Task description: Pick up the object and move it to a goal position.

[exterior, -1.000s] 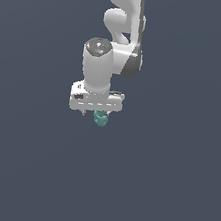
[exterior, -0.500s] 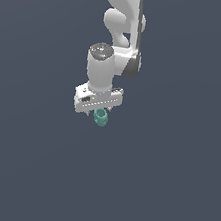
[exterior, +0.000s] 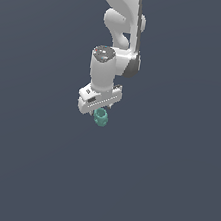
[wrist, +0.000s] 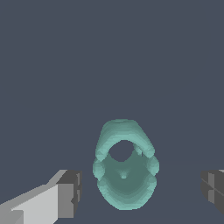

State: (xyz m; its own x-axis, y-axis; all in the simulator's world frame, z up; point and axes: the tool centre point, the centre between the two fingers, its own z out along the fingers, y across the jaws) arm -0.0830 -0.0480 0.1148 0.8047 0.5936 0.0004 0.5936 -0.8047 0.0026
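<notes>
You have the pincer [exterior: 98, 111] pointing down from the white arm [exterior: 119, 38], and the teal-green object [exterior: 100, 117] sits right at its lower end, partly tucked under the white pincer body in the exterior view. From that view you cannot tell whether the object rests on the dark grey surface [exterior: 32, 171] or hangs clear of it.

Look at the wrist view: the object [wrist: 125, 169] lies between the two fingers, roughly centred in the gap. It is a rounded, lumpy piece with a hole through its upper part. One grey fingertip [wrist: 70, 192] stands off to one side of it and the other fingertip [wrist: 213, 190] well off to the other side. Dark background shows between each pad and the object, so neither touches it. Your pincer is spread wide and grips nothing.

Around it you see only the plain dark grey surface.
</notes>
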